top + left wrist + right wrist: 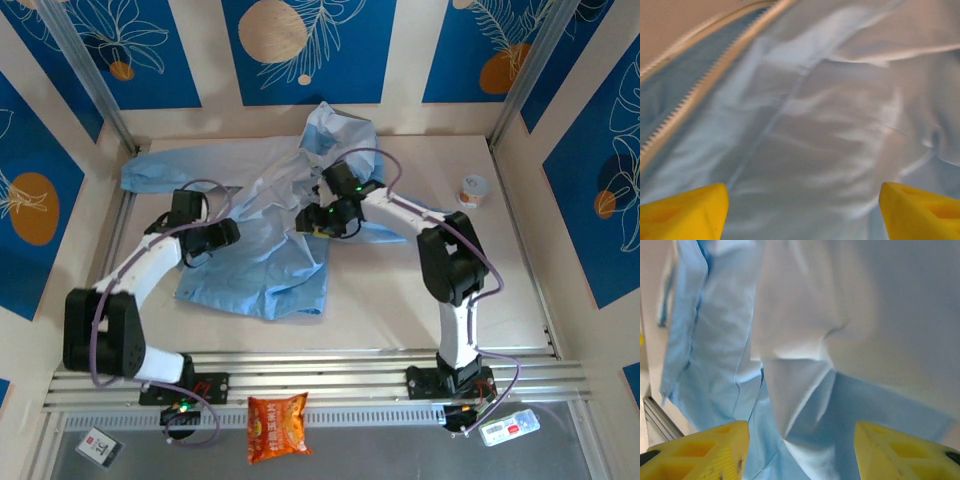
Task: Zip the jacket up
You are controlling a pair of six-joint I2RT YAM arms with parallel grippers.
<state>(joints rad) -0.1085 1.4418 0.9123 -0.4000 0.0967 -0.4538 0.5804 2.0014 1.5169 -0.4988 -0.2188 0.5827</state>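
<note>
Two arms reach onto the table (400, 300) in the overhead view, where the jacket (260, 260) lies crumpled left of centre, with its hood (335, 125) toward the far wall and one sleeve (160, 170) stretched to the far left. My left gripper (228, 236) sits at the jacket's left front panel and my right gripper (313, 224) over the bunched middle. Bare table lies to the right and near the hem, so I judge there is room to drag the cloth flat. A small round container (473, 190) stands well apart at the right, and a snack packet (277, 427) lies beyond the near rail. Looking down my left wrist, my left gripper (802, 194) stands wide with nothing between the fingertips, hovering over rumpled pale cloth. The whitish zipper strip (705, 82) runs diagonally at the upper left, teeth showing. That stiffer edge looks like the best place to pinch. Through my right wrist camera, my right gripper (801, 429) has its fingertips apart over folded layers of the jacket (865, 315). I cannot tell whether they touch it. The fabric looks thin, light and slippery, likely to slide and bunch rather than hold its shape.
</note>
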